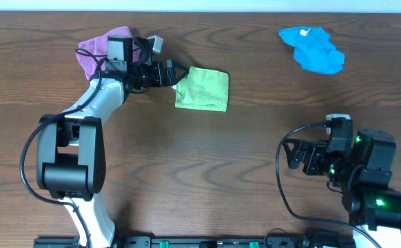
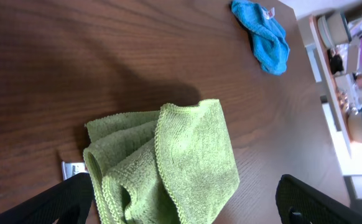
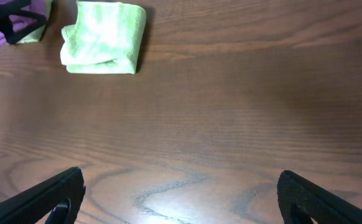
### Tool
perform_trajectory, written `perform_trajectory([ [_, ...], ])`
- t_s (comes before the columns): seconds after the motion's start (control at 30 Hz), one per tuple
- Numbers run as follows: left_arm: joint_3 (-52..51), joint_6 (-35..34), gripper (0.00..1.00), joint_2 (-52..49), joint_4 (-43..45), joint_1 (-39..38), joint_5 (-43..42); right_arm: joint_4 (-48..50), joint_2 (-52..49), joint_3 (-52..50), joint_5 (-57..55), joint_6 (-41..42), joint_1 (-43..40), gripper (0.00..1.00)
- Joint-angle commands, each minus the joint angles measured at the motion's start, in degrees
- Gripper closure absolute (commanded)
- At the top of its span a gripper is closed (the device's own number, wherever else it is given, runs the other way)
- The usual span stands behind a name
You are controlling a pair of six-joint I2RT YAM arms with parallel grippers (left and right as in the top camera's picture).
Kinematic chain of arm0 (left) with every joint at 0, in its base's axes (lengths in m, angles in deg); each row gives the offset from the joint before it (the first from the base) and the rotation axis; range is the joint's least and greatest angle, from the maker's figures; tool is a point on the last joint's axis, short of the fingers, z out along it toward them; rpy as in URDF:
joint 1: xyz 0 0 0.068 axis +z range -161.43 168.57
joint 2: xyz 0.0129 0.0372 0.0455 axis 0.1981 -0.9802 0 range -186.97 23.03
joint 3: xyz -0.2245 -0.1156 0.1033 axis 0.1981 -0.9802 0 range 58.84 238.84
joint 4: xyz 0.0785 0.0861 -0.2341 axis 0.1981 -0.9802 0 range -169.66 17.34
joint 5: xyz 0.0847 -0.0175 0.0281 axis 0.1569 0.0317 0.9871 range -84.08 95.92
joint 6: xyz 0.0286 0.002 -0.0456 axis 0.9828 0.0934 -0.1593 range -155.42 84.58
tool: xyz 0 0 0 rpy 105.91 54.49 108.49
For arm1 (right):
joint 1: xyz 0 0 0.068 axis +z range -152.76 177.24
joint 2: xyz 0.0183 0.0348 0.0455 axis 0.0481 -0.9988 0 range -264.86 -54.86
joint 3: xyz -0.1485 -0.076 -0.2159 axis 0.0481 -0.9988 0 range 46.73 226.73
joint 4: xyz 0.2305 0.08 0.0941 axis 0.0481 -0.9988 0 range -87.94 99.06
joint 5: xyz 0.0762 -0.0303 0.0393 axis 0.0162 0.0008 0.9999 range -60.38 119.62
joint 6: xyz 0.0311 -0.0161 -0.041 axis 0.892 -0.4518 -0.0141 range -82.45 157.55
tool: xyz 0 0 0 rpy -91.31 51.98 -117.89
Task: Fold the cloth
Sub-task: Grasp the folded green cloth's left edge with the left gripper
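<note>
Cloth [image 1: 202, 89] lies folded compact on the bench [image 1: 255, 131] near the purple cloth [image 1: 94, 52], left claw [image 1: 181, 76] between them spread wide and empty, seemingly leaving the fold undisturbed, while the right claw [image 1: 290, 154] gapes empty well away.

No legible text anywhere, white tag [image 2: 269, 12] on blue cloth [image 2: 265, 38] unreadable

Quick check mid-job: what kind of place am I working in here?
Probably a lab or test room: a wood-grain table, practice cloths laid out on it (green cloth, blue cloth, purple cloth), and a shelf of containers past the table's edge.
</note>
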Motion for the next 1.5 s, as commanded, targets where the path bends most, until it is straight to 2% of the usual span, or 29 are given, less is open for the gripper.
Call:
perform_trajectory([
  [0.0, 0.00, -3.28, 0.05, -0.57, -0.13, 0.00, -0.37, -0.66, 0.09, 0.04, 0.66, 0.90, -0.46, 0.01],
  [0.2, -0.02, -3.76, 0.05, -2.12, -3.04, -0.83, 3.78, -1.09, 0.09, 0.04, 0.63, 0.87, -0.46, 0.01],
  [0.3, -0.02, -6.38, 0.05, -3.08, -3.06, -0.96, 6.21, -1.20, 0.09, 0.04, 0.63, 0.87, -0.46, 0.01],
  [0.47, -0.04, -6.71, 0.05, -4.28, -3.04, -1.03, 6.97, -1.25, 0.09, 0.04, 0.61, 0.87, -0.46, 0.01],
  [0.7, -0.04, -7.78, 0.04, -7.39, -0.72, -1.03, -0.09, -1.25, -1.22, 0.04, 0.44, 0.85, -0.46, 0.01],
  [1.1, -0.02, -9.42, 0.05, -9.01, -1.49, -0.94, -5.95, -1.18, -4.96, 0.04, 0.42, 0.83, -0.46, 0.01],
  [1.47, -0.02, -4.90, 0.05, -9.01, -5.14, -1.49, -2.47, 0.44, -5.18, 0.04, 0.44, 0.42, -0.46, 0.01],
])
